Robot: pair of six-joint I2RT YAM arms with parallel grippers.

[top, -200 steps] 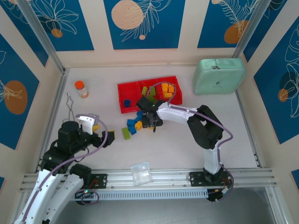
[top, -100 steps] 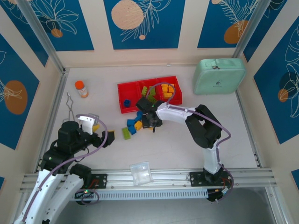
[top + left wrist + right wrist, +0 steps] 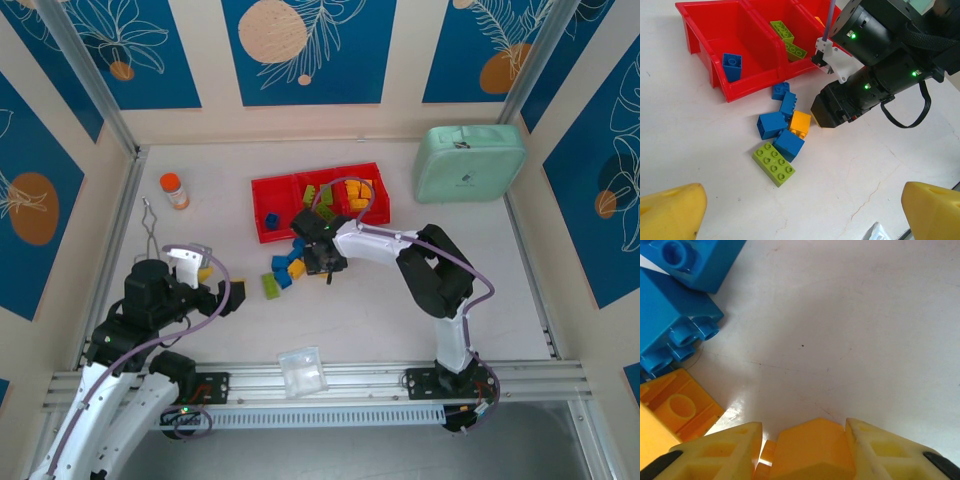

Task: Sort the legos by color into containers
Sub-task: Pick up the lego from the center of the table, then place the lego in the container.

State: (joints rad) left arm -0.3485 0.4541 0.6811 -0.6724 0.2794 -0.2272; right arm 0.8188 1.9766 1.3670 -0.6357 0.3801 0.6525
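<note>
Yellow fingertips (image 3: pixel 670 212) of left end effector (image 3: pixel 800 212) stand wide apart with nothing between them: fully open, held over bare worktop (image 3: pixel 700 150) at near left. Clear packet (image 3: pixel 302 370) lies at the near edge, between the arm bases.

Loose pile sits mid-worktop, just in front of the tray (image 3: pixel 745 86):
- green brick (image 3: pixel 773 163) nearest, flat, studs up
- big blue bricks (image 3: pixel 771 125) behind it, touching each other
- orange brick (image 3: pixel 800 123) against them on the right
- small blue bricks (image 3: pixel 780 90) beyond, the last one just beside the tray wall

Right end effector (image 3: pixel 802 426) is down at the pile's right edge, low over the worktop. Yellow-orange brick (image 3: pixel 810 450) sits between its fingers. One finger is against it and the other shows a sliver of gap, so can't tell if the grip has closed.

Tray contents:
- left compartment (image 3: pixel 727 35): one blue cube (image 3: pixel 732 66)
- middle compartment (image 3: pixel 770 10): three green bricks (image 3: pixel 782 31)
- right compartment (image 3: pixel 380 212): yellow-orange stack (image 3: pixel 358 190), with the right arm's cable arching over it

Tongs (image 3: pixel 150 235) lie far left and the bottle (image 3: pixel 174 190) stands upright beyond them. Mint case (image 3: pixel 470 162) sits at far right, well apart from the tray.
</note>
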